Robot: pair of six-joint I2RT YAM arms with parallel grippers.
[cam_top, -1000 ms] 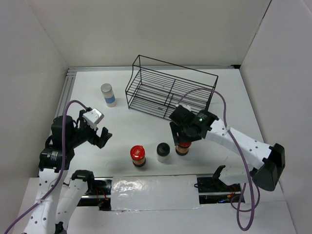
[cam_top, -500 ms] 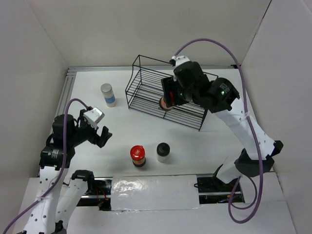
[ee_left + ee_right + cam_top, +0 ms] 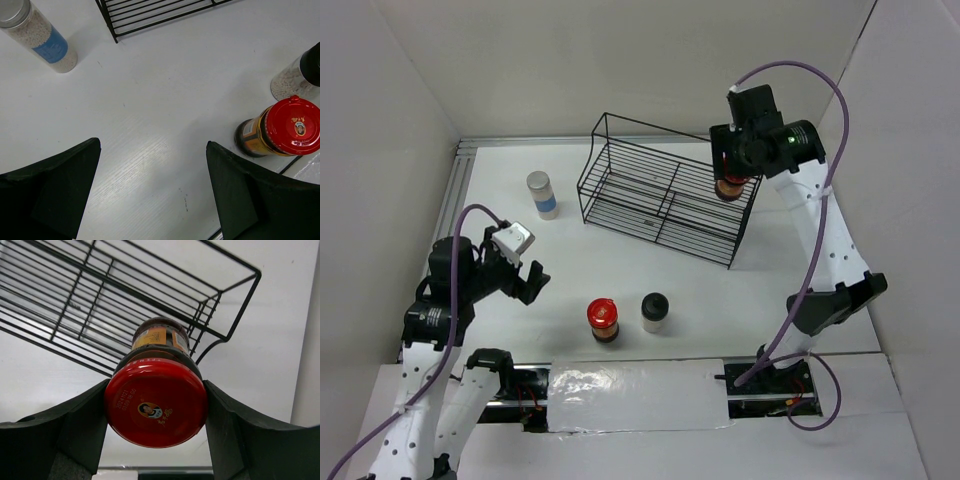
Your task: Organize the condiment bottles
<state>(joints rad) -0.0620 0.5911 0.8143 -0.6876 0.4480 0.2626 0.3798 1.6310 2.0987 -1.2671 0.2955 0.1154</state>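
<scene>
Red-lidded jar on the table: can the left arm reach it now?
Probably yes: the left gripper is open, bare table lies between it and the red-lidded jar; the black-capped jar stands just beyond.

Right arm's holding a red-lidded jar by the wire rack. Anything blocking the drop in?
Nothing visible. The wire rack is open-topped and empty; the red-lidded jar in the right gripper hangs over its right end.

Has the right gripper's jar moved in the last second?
Yes, the red-lidded jar went from beside the black-capped jar to the far right end of the basket.
</scene>
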